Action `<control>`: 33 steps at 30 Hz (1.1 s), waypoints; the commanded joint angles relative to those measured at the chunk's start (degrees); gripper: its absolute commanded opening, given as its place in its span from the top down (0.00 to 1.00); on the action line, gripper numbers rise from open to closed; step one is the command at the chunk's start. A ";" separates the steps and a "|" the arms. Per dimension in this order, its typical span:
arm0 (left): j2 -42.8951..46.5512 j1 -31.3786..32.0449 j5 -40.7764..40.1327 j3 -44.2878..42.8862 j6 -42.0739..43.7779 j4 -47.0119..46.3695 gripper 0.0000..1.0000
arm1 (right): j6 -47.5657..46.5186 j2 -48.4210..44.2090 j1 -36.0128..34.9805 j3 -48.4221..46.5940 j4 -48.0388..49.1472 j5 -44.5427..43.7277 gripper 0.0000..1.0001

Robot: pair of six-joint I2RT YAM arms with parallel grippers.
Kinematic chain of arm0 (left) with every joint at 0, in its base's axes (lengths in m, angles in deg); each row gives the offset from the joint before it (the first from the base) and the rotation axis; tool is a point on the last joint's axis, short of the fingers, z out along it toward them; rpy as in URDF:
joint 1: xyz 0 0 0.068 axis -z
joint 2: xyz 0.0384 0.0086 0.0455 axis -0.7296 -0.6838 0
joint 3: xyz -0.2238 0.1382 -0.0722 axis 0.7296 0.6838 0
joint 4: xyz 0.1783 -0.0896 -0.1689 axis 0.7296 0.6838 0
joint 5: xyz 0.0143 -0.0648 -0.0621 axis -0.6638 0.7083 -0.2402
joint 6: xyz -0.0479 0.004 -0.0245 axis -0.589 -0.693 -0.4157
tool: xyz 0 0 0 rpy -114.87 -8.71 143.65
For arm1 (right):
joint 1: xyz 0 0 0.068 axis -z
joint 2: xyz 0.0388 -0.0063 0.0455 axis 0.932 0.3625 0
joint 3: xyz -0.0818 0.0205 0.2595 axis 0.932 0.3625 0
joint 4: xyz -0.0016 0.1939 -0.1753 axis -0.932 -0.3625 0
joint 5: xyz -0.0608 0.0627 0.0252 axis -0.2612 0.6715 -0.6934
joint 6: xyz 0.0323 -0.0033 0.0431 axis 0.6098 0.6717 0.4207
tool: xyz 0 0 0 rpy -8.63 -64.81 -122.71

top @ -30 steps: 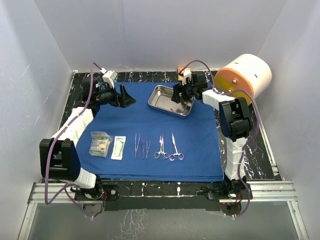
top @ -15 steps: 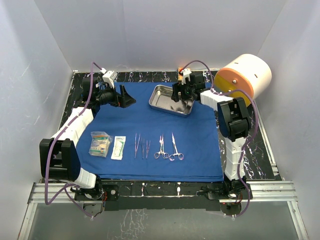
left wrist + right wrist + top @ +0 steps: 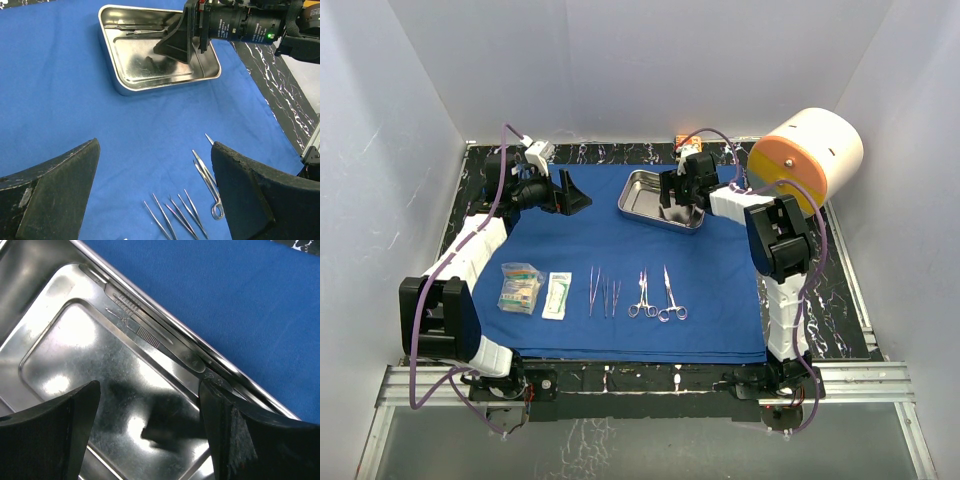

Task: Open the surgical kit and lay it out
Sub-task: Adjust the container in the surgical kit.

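The surgical kit's blue cloth (image 3: 710, 270) lies spread flat. On its near half lie two clear packets (image 3: 520, 288), slender forceps (image 3: 603, 292) and scissor-like clamps (image 3: 657, 296) in a row. The steel tray (image 3: 642, 195) sits at the back. My right gripper (image 3: 675, 200) is open, lowered inside the tray (image 3: 75, 355) beside a thin steel instrument (image 3: 145, 330) lying along the tray wall. My left gripper (image 3: 575, 195) hangs open and empty above the cloth left of the tray (image 3: 135, 60), with the forceps (image 3: 175, 215) below it.
A big white-and-orange cylinder (image 3: 810, 150) lies at the back right beside the right arm. A small orange box (image 3: 685, 143) peeks out behind the right gripper. Black marbled tabletop (image 3: 845, 290) borders the cloth, and white walls close in on three sides.
My right gripper has shifted a little left and deeper into the tray. The left arm and the laid-out instruments have not moved.
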 commanded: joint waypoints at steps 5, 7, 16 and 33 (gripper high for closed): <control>0.35 -0.39 0.98 0.36 -0.14 -1.44 0.08 | 5.71 1.92 -0.06 -1.49 6.94 -1.14 0.20; 0.25 -0.35 0.98 0.39 -0.18 -1.48 0.08 | 5.75 2.34 -0.08 -1.09 8.46 0.68 0.20; 0.10 -0.37 0.90 0.49 0.03 -1.49 0.08 | 4.13 2.35 -0.11 1.35 13.63 11.44 0.23; -0.41 -0.34 0.90 0.78 -0.28 -2.12 0.08 | -16.04 -0.68 -0.06 -2.69 7.99 21.07 0.26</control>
